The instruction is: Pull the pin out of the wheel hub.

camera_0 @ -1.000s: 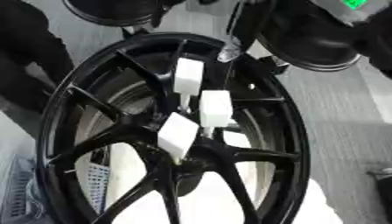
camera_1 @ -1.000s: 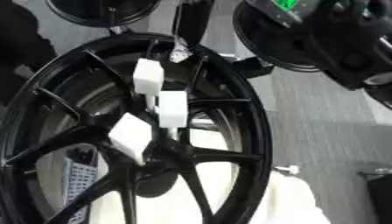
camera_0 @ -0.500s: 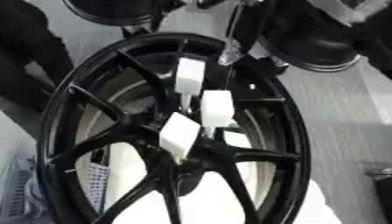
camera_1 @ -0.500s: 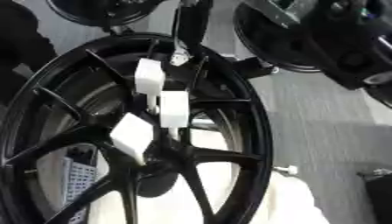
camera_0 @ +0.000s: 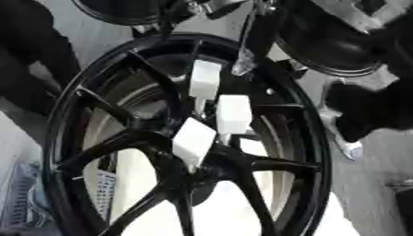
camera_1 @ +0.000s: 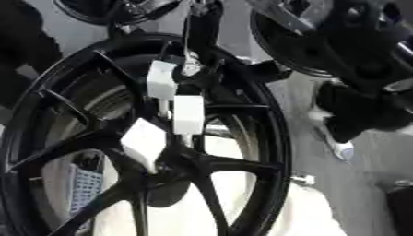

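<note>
Glossy black spoked wheel hub [camera_0: 161, 152] fills the frame, three white blocky pins [camera_0: 234, 114] clustered just above its centre. Right view only: small silver bolt-like piece [camera_1: 302, 179] on the pale surface right of the rim. Right robot hand [camera_1: 363, 60], black, sits upper right, blurred — can't tell its grip.

Glossy black spoked wheel hub [camera_0: 161, 152], lying tilted, filling most of view. Three white block-shaped pins [camera_0: 234, 114] standing out from spokes just above centre, clustered close together.
</note>
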Tool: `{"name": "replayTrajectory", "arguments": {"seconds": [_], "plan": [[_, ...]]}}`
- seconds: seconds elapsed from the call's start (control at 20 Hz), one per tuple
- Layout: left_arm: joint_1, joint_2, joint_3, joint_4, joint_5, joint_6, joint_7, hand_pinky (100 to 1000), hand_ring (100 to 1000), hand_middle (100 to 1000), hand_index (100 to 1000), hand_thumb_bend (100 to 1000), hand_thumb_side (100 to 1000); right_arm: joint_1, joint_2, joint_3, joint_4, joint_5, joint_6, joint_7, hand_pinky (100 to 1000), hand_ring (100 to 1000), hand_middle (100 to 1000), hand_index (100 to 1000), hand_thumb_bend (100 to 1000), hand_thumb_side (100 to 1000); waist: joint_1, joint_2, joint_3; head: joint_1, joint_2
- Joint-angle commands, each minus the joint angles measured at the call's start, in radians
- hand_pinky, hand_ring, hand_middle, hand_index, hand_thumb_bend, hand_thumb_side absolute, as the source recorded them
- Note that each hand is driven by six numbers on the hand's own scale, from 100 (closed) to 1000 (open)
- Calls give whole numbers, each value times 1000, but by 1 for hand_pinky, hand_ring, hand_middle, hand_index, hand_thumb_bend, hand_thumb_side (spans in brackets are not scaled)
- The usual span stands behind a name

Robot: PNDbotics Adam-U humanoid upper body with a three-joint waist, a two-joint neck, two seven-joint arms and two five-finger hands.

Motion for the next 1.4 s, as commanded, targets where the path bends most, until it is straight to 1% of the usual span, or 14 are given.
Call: {"name": "replayTrajectory", "arguments": {"seconds": [0.05, 0.45, 0.95, 1.4], "plan": [[-14, 34, 1, -17, -3, -2, -4, 773, 746, 732, 813, 558, 335, -14, -35, -5, -18, -9, -18, 7, 942, 895, 850, 868, 517, 270, 5, -13, 3, -9, -6], [-19, 38, -1, -17, -5, -2, -5, 773, 744, 730, 813, 557, 335, -14, -43, 10, -7, -11, -54, 29, 941, 898, 854, 865, 527, 267, -4, -4, 11, -20, -4], [-17, 38, -2, -17, -5, 0, -5, 773, 741, 727, 812, 555, 335, -5, -50, 12, 17, 7, -77, 39, 942, 903, 861, 862, 521, 257, 0, 4, 9, -28, -11], [-19, 37, -2, -17, -6, -1, -6, 773, 741, 725, 812, 552, 335, 2, -51, 15, 52, 24, -101, 45, 941, 900, 850, 851, 502, 213, 3, 17, 13, -49, -12]]}}
